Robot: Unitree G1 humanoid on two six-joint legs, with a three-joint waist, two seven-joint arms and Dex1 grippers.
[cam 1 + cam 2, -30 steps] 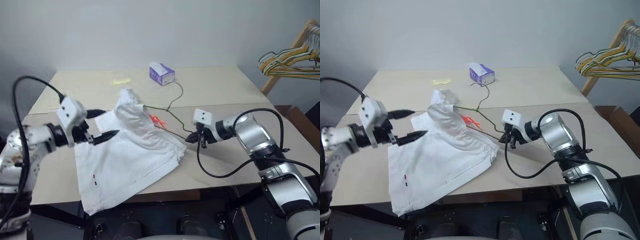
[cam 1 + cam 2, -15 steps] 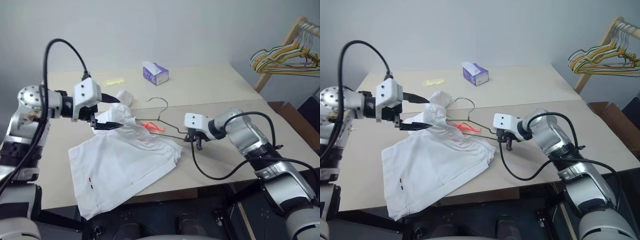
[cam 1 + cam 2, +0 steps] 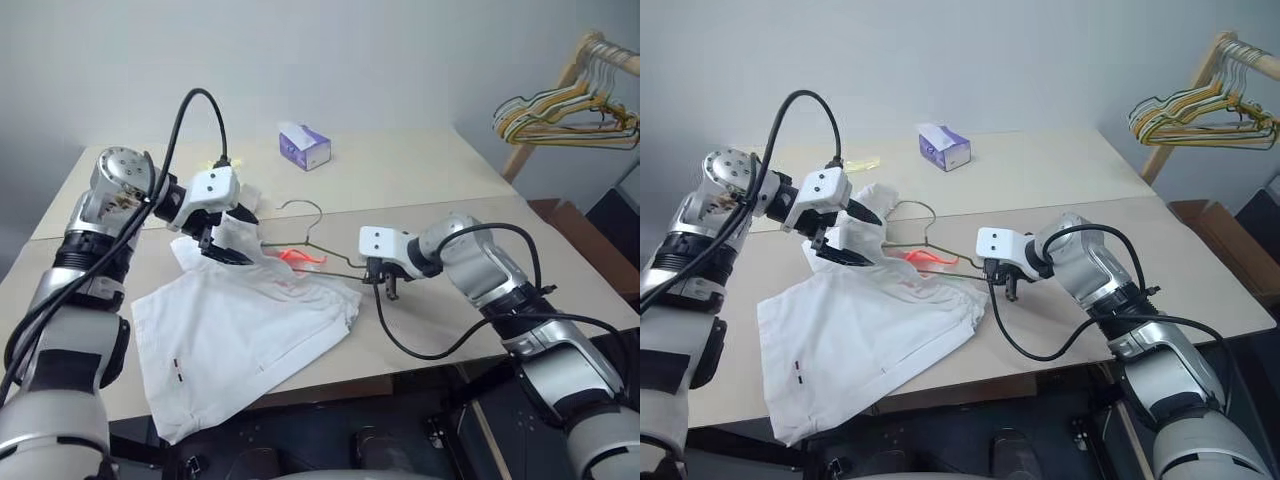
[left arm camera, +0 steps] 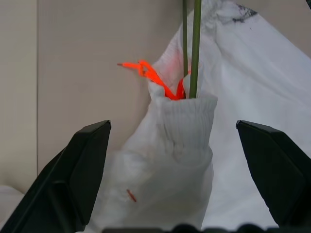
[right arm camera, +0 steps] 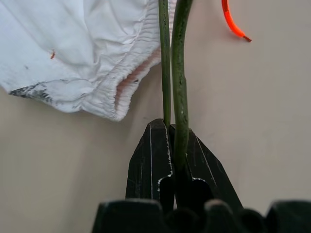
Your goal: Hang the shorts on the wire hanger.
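Observation:
The white shorts (image 3: 250, 320) lie flat on the table, with the waistband bunched up at their far end (image 4: 187, 121). The wire hanger (image 5: 179, 73) runs into that bunched waistband, and its hook (image 3: 927, 212) lies on the table just beyond. An orange cord (image 4: 150, 75) sticks out beside the wire. My left gripper (image 3: 240, 237) hangs open just above the bunched waistband, one finger (image 4: 77, 179) on each side, holding nothing. My right gripper (image 5: 171, 141) is shut on the wire hanger's corner, to the right of the shorts.
A purple tissue box (image 3: 303, 146) stands at the back of the table (image 3: 430, 180), with a small yellow item (image 3: 865, 162) to its left. A bunch of yellow and green hangers (image 3: 560, 105) hangs from a wooden rack at the far right. The shorts' hem reaches the table's front edge.
My left gripper has swung right and tipped downward, coming over the bunched waistband, still open. The right gripper has kept its hold on the hanger. The camera view has shifted.

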